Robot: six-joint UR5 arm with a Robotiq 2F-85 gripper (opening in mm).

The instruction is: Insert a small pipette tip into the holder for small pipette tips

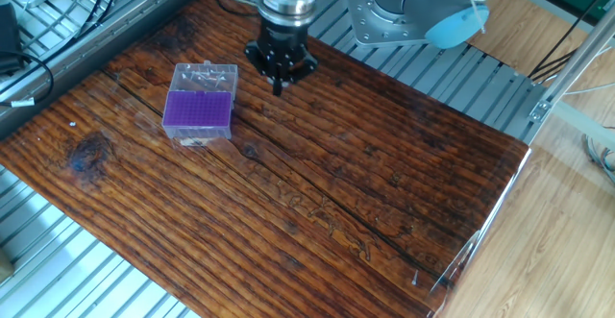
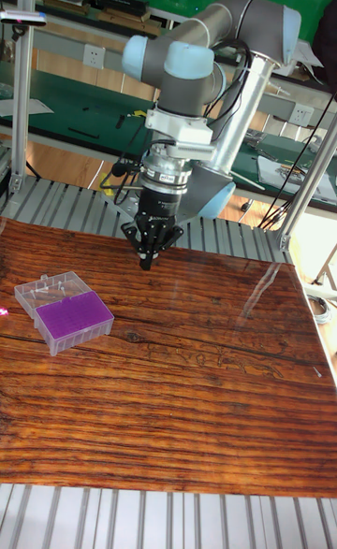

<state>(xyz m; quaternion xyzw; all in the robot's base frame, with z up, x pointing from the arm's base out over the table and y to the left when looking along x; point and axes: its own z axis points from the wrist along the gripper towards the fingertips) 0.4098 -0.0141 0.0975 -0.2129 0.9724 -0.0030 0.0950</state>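
The holder for small pipette tips [image 1: 199, 111] is a small clear box with a purple grid top. It stands on the left part of the wooden table [image 1: 365, 193], and its clear lid [image 1: 205, 75] is folded open behind it. The tall fixed view shows the holder [image 2: 75, 315] at the left. My gripper [image 1: 279, 85] hangs point-down above the table, to the right of the holder and a little beyond it, without touching it. Its fingers [image 2: 147, 254] are pressed together into a narrow point. I cannot make out a small pipette tip between them at this size.
Ribbed metal decking [image 1: 452, 68] shows behind, to the left and in front of the wooden board. Black cables [image 1: 58, 11] lie at the far left. A metal post [image 2: 309, 184] rises at the table's right rear corner. The arm's body [image 2: 215, 63] reaches in from behind the table.
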